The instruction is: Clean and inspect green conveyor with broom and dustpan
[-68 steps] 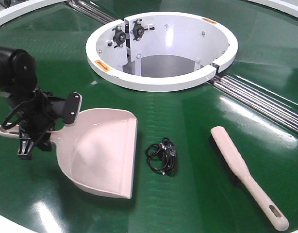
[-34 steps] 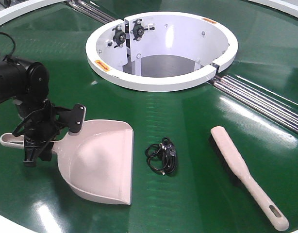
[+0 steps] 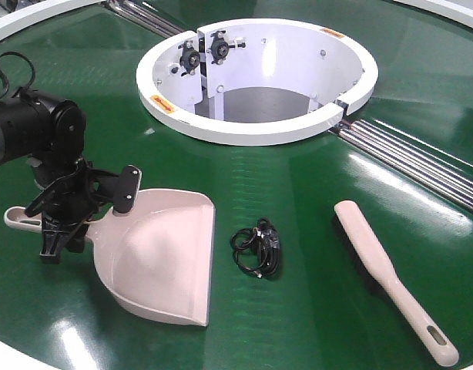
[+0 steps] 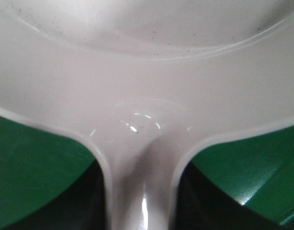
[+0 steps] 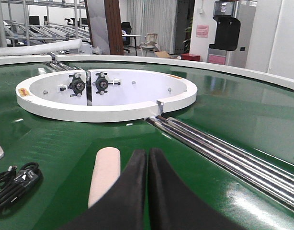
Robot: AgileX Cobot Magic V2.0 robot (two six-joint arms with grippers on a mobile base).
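dustpan (image 3: pixel 163 254) handle clamped between left fingers (image 3: pixel 129 187), right fingers (image 5: pixel 132 191) touching.

Pink dustpan (image 3: pixel 163 258) and broom (image 3: pixel 374 251) lie apart on the glossy green conveyor (image 3: pixel 298 193).

The conveyor (image 3: pixel 298 185) is a glossy dark-green belt, smooth enough to throw back light in pale streaks. Its ring (image 3: pixel 244 131) looks like white painted metal with a soft sheen, and the rollers (image 3: pixel 421 166) are bright polished steel. The dustpan (image 3: pixel 163 254) is smooth, shiny beige-pink plastic, with fine dark specks in the left wrist view. The broom (image 3: pixel 389 277) is the same plastic, duller, over dark bristles. The cable bundle (image 3: pixel 257 248) is shiny black. The left gripper (image 3: pixel 67 223) and right gripper (image 5: pixel 148 172) are matt black.
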